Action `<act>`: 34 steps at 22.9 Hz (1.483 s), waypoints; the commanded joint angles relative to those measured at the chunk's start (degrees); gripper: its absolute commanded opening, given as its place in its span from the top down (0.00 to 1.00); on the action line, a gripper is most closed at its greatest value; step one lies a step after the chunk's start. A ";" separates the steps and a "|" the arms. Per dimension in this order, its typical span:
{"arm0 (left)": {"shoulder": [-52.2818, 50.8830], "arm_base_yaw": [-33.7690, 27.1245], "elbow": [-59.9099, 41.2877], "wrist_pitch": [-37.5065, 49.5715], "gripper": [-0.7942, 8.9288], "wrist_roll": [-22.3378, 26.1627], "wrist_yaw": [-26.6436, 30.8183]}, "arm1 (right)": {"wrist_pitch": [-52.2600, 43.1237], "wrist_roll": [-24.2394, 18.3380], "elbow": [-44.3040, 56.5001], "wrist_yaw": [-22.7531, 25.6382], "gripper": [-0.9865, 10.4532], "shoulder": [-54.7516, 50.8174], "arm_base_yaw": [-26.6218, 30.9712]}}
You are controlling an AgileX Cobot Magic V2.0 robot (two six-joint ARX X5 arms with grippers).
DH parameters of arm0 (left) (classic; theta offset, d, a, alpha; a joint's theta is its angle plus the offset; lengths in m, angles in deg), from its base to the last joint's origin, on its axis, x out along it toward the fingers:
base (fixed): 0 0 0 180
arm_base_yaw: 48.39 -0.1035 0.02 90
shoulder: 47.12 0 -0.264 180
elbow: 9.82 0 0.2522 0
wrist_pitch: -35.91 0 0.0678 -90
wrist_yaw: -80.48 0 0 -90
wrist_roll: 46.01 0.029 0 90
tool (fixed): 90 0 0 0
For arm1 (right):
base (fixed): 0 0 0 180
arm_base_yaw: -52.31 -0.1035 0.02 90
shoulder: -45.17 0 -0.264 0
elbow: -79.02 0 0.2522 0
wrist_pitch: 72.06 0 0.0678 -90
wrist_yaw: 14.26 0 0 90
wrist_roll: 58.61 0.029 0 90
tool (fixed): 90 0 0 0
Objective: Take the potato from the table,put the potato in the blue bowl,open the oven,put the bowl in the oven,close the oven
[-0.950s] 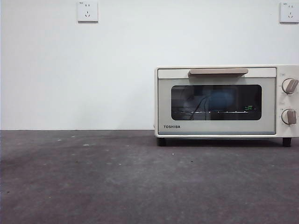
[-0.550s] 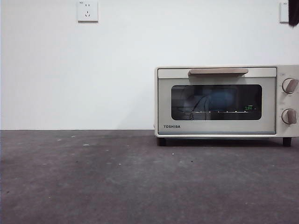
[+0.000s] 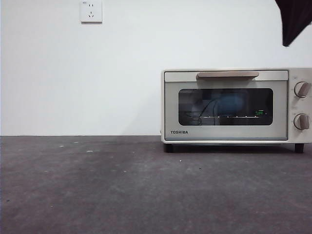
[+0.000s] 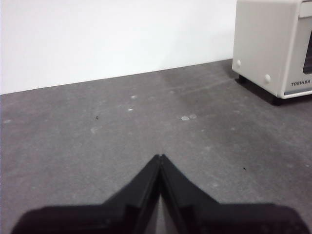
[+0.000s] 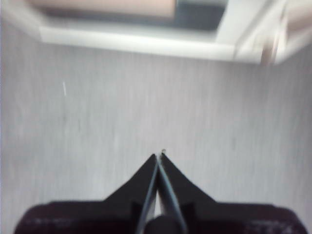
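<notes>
Front view: the oven [image 3: 236,106] stands on the tabletop [image 3: 122,190], door shut and facing the camera, long axis side to side. Through the glass a bowl [image 3: 229,105] shows as a blue shape; no potato is visible (likely in it). A dark arm tip [image 3: 294,19] hangs above.

Left wrist view: left claw [image 4: 160,158] pressed together, empty, well apart from the oven.

Right wrist view: right claw [image 5: 159,157] pressed together, empty, near the blurred oven front. The task looks finished; only retreating seems left.

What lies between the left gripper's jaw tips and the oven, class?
Only bare table, shown in the left wrist view: from the shut left gripper to the oven there is speckled grey surface, nothing standing on it.
</notes>
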 commanded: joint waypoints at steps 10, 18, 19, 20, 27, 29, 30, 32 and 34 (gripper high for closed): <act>-0.22 0.37 -2.14 -2.23 0.92 -4.61 4.87 | -28.79 -0.44 0.22 0.09 0.91 0.26 0.00; -0.22 0.83 -2.14 -2.54 0.92 -4.63 8.85 | -30.71 -0.42 0.20 0.09 0.91 0.26 0.00; -0.22 0.83 -2.14 -2.54 0.92 -4.66 8.79 | -30.71 -0.44 0.22 0.09 0.91 0.26 0.00; -0.22 0.83 -2.14 -2.54 0.92 -4.72 8.72 | -30.71 -0.44 0.20 0.09 0.91 0.26 0.00; -0.22 0.83 -2.14 -1.81 0.92 -6.19 8.15 | -30.71 -0.44 0.20 0.09 0.91 0.26 0.00; -0.22 0.83 -2.14 -1.81 0.92 -6.19 8.17 | -30.71 -0.44 0.22 0.09 0.91 0.26 0.00; -0.22 0.83 -2.14 -1.81 0.92 -6.16 8.17 | -30.71 -0.44 0.20 0.09 0.91 0.26 0.00; -0.22 0.83 -2.14 -1.81 0.92 -6.19 8.17 | -30.71 -0.44 0.20 0.09 0.91 0.26 0.00; -0.22 0.83 -2.14 -1.81 0.92 -6.16 8.17 | -30.71 -0.44 0.20 0.09 0.91 0.26 0.00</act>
